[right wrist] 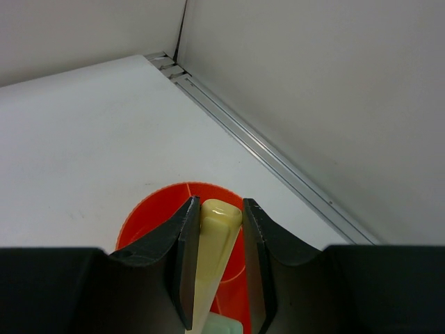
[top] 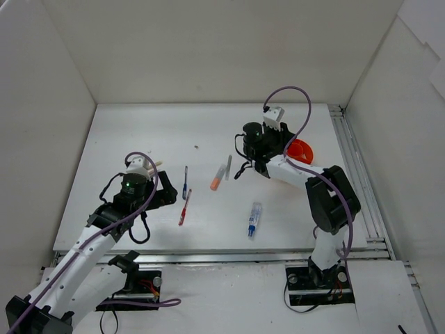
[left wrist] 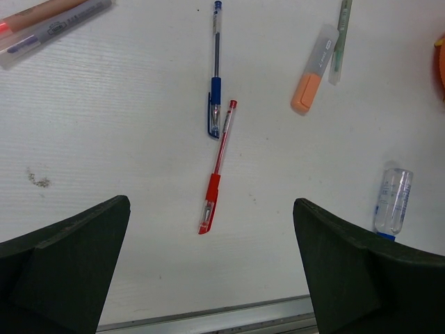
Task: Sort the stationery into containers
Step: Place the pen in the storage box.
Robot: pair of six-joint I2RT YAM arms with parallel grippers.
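My right gripper [right wrist: 217,209] is shut on a pale yellow marker [right wrist: 220,240] and hangs right over the round orange cup [right wrist: 149,219], which sits at the table's right [top: 302,151]. A pale green piece [right wrist: 224,325] shows below the marker. On the table lie a blue pen [left wrist: 215,76], a red pen [left wrist: 217,167], an orange highlighter [left wrist: 313,73], a slim green pen [left wrist: 341,38] and a clear blue-capped one [left wrist: 393,202]. My left gripper [left wrist: 211,203] stands open above the table, just left of the red pen.
A grey marker [left wrist: 59,24] and an orange-brown stick [left wrist: 42,14] lie at the far left of the left wrist view. A metal rail [top: 354,174] runs along the table's right side, and another [left wrist: 208,316] along its near edge. White walls enclose the table.
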